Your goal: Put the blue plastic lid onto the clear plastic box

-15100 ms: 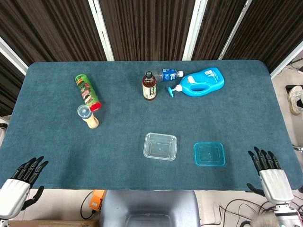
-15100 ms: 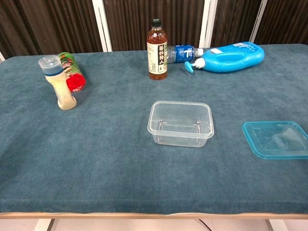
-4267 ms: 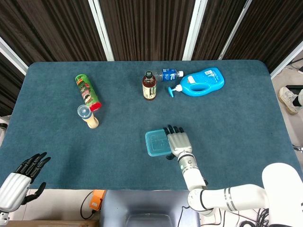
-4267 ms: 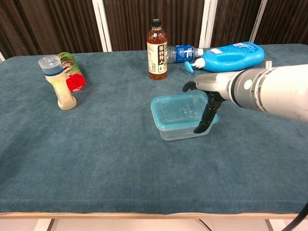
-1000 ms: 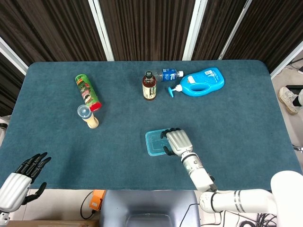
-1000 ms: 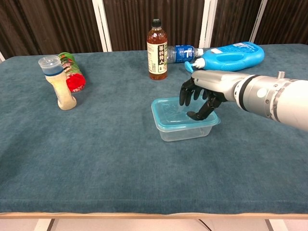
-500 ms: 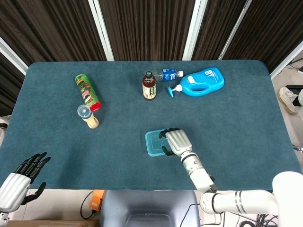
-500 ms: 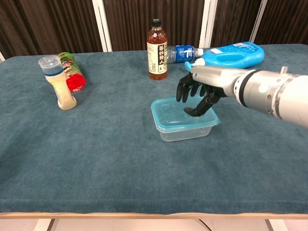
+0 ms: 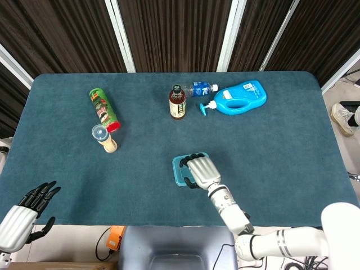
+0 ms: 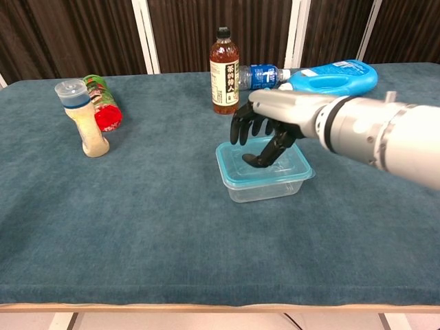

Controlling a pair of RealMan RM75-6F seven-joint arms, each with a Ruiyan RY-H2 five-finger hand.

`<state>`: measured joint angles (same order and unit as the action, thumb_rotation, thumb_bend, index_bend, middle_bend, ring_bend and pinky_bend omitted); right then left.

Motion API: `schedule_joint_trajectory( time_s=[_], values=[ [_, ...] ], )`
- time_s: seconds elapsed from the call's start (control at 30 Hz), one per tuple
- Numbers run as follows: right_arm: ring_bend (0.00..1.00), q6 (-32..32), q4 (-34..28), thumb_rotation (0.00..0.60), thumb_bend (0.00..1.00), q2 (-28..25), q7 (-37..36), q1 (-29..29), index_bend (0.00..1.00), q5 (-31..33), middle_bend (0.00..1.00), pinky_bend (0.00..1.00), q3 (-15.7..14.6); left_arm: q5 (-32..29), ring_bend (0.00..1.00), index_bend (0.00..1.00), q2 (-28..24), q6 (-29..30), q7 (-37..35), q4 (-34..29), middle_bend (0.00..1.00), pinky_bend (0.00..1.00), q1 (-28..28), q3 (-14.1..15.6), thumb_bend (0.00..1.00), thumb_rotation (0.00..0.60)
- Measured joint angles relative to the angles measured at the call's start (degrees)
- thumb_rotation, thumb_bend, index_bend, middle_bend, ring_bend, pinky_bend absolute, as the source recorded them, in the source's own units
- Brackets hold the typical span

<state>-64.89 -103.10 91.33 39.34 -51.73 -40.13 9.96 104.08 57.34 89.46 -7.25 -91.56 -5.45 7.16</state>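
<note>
The blue plastic lid (image 9: 179,169) (image 10: 294,163) lies on top of the clear plastic box (image 10: 265,190), near the middle of the table. In the head view the lid hides the box. My right hand (image 9: 202,170) (image 10: 260,135) hangs over the lid's left half with its fingers pointing down and apart, holding nothing. Its thumb tip is at the lid's surface; I cannot tell whether it touches. My left hand (image 9: 32,201) stays off the table's near left corner, fingers spread and empty.
At the back stand a brown tea bottle (image 9: 177,103) (image 10: 224,72), a lying water bottle (image 9: 201,88) and a blue detergent jug (image 9: 242,97) (image 10: 331,78). To the left are a green chip can (image 9: 104,109) and a seasoning shaker (image 9: 104,138) (image 10: 83,128).
My right hand has slid left across the lid, from its right side to its left half. The lid and box have not moved. The left hand is still.
</note>
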Motion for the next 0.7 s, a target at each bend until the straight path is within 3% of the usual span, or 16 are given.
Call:
schedule_joint_trajectory(
  time_s=[0.2, 0.7],
  values=[
    [0.3, -1.46, 3.08, 0.6, 0.56, 3.98, 2.92, -1.23, 0.47, 1.5, 0.44, 0.37, 0.07, 0.13, 0.0, 0.0, -0.21, 0.52, -0.5, 0.16, 0.0, 0.16, 0.19, 0.05, 0.43, 0.6],
    [0.3, -0.88, 6.22, 0.6, 0.56, 6.71, 3.8, -1.49, 0.47, 2.23, 0.44, 0.37, 0.02, 0.22, 0.0, 0.0, -0.22, 0.62, -0.58, 0.21, 0.0, 0.16, 0.25, 0.06, 0.43, 0.6]
  ],
)
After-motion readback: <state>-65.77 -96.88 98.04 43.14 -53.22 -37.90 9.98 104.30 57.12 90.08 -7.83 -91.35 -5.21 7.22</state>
